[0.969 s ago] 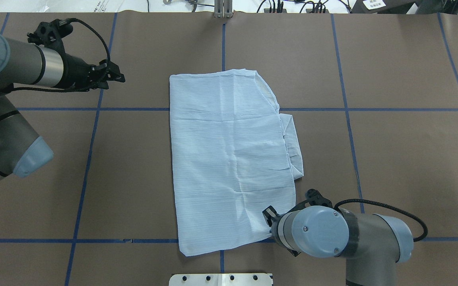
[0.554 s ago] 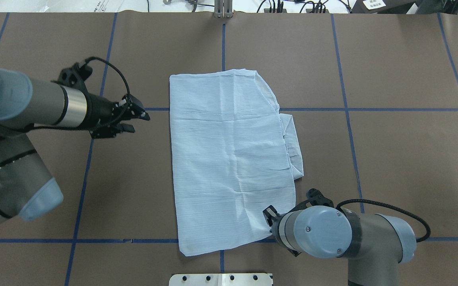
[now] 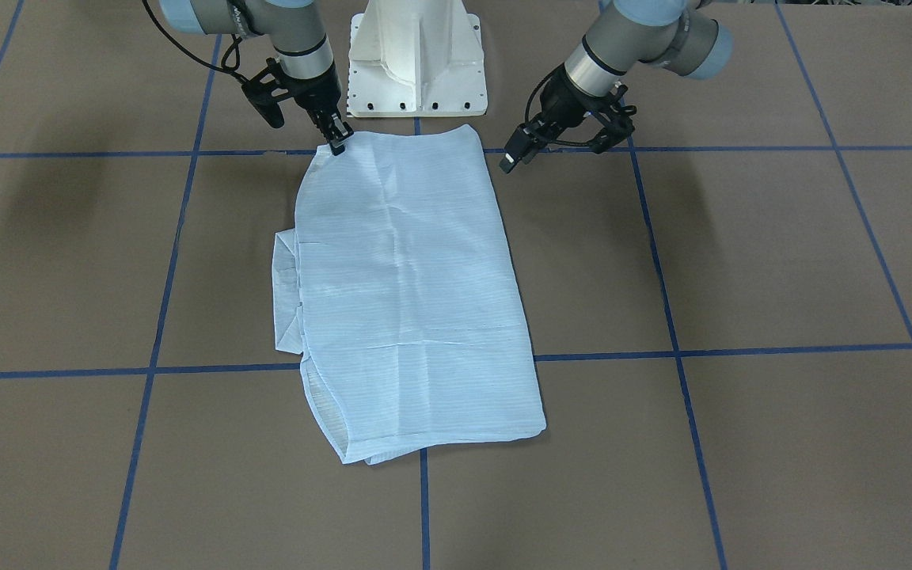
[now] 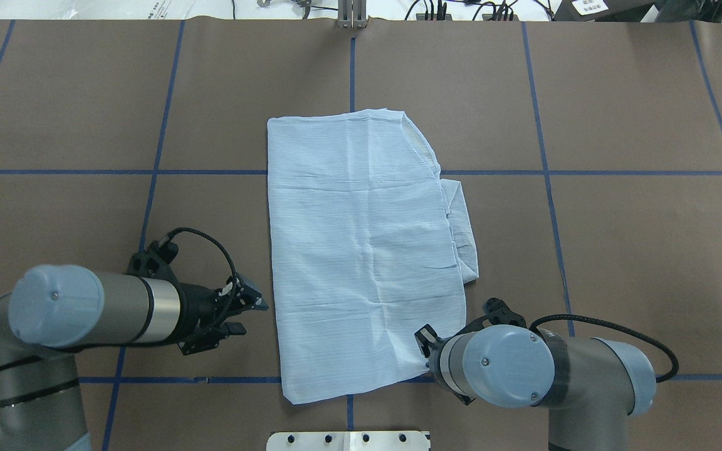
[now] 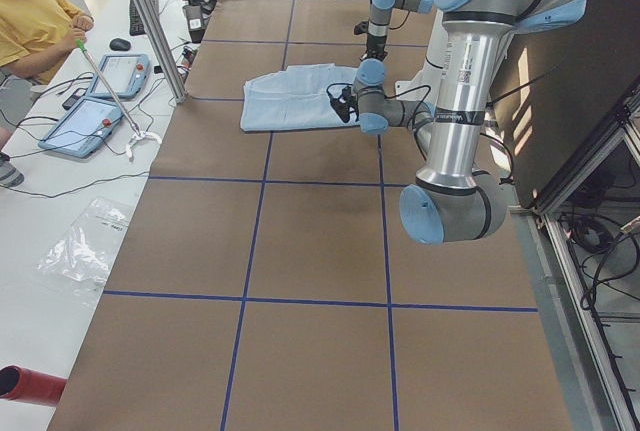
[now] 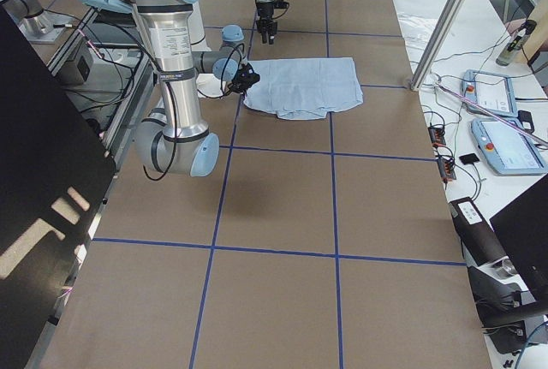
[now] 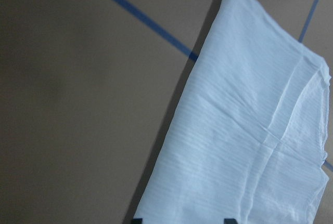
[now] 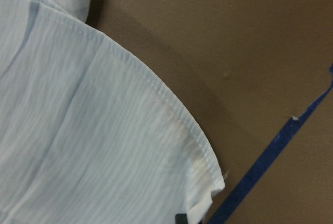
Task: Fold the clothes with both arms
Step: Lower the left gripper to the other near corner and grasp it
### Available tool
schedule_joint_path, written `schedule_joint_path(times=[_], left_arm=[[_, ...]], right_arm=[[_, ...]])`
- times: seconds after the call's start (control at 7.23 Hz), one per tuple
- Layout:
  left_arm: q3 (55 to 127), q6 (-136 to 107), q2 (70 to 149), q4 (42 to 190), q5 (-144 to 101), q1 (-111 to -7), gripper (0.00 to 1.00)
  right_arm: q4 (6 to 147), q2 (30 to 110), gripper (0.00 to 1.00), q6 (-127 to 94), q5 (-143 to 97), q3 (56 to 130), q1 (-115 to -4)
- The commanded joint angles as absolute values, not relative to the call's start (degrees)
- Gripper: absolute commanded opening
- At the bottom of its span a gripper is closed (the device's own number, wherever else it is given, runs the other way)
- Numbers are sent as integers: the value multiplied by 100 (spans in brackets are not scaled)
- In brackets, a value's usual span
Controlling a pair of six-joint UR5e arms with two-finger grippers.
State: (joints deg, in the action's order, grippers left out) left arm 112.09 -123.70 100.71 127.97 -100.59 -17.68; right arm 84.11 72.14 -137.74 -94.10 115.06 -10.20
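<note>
The light-blue striped shirt (image 4: 367, 250) lies flat, folded into a long rectangle, in the middle of the brown table; a folded part sticks out on its right side. It also shows in the front view (image 3: 408, 277). My right gripper (image 3: 336, 143) is down at the shirt's near right corner, its fingers closed on the hem; the right wrist view shows that hem corner (image 8: 203, 182) at a black fingertip (image 8: 180, 218). My left gripper (image 4: 252, 315) is open and empty, just left of the shirt's near left edge. The left wrist view shows the shirt's edge (image 7: 250, 130).
The white pedestal base (image 3: 416, 71) stands at the robot's side of the table, its metal plate (image 4: 348, 440) at the near edge. Blue tape lines (image 4: 148, 207) cross the brown table. An operator in yellow (image 5: 40, 21) and tablets (image 5: 100, 101) are beyond the far edge.
My left arm has swung from the far left of the table toward the robot's side, ending next to the shirt's near left edge. The right arm and the shirt have not moved.
</note>
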Motion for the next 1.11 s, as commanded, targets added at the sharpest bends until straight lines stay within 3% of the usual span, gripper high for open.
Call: schedule_joint_path(times=[0.0,0.97], left_arm=[[11093,-12682,10107,12657,-9730,-1065,61],[10715,-12788,10537,12647,-9712,-914,61]], right_arm=[[8411,7198,0,-13772,-9413,11514,-1020],[8420,7207,0,-13772,-9422,11531,-1020]])
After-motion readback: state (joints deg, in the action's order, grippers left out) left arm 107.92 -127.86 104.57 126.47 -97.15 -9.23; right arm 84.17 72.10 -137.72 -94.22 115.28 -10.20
